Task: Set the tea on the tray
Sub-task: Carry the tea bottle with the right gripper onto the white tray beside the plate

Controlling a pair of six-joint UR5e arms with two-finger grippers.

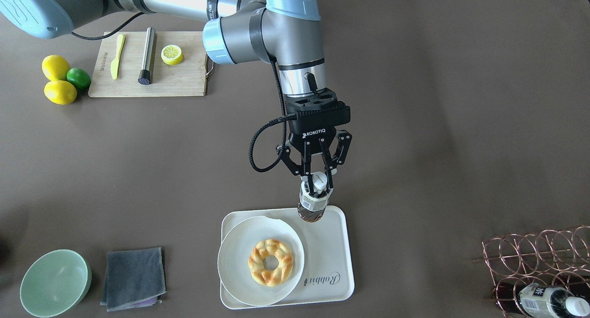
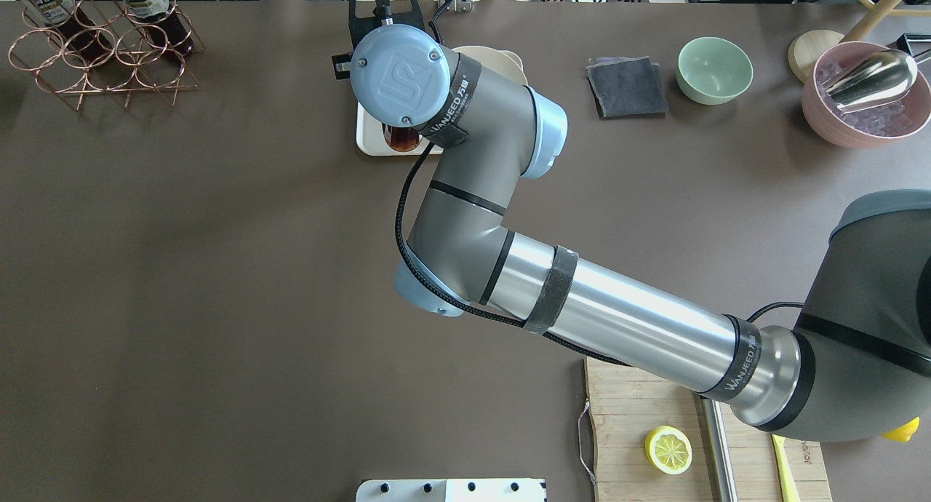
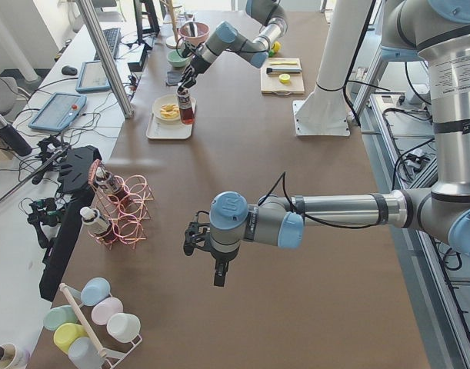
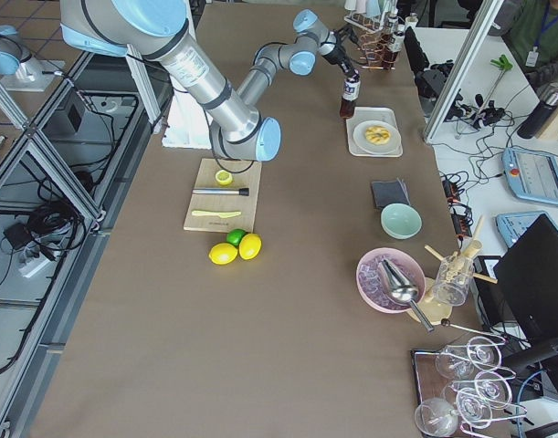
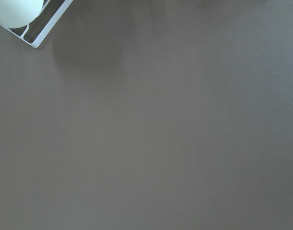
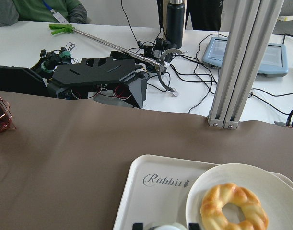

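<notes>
The tea (image 1: pixel 313 203), a small bottle of dark liquid with a white cap, hangs upright in my right gripper (image 1: pixel 318 182), which is shut on its neck. Its base is over the corner of the cream "Rabbit" tray (image 1: pixel 332 253) nearest the robot; I cannot tell if it touches. The overhead view shows only the bottle's base (image 2: pixel 401 138) under the wrist, at the tray's edge (image 2: pixel 367 134). The right wrist view shows the tray (image 6: pixel 151 191) just below. My left gripper (image 3: pixel 190 240) hovers over bare table far from the tray; it is open.
A round white plate (image 1: pixel 239 267) with a braided ring pastry (image 1: pixel 271 262) fills most of the tray. A copper wire rack (image 1: pixel 534 258) holds two similar bottles (image 1: pixel 548 299). A green bowl (image 1: pixel 55 283), grey cloth (image 1: pixel 133 279), cutting board (image 1: pixel 147 64), lemons and a lime (image 1: pixel 78 77) lie around.
</notes>
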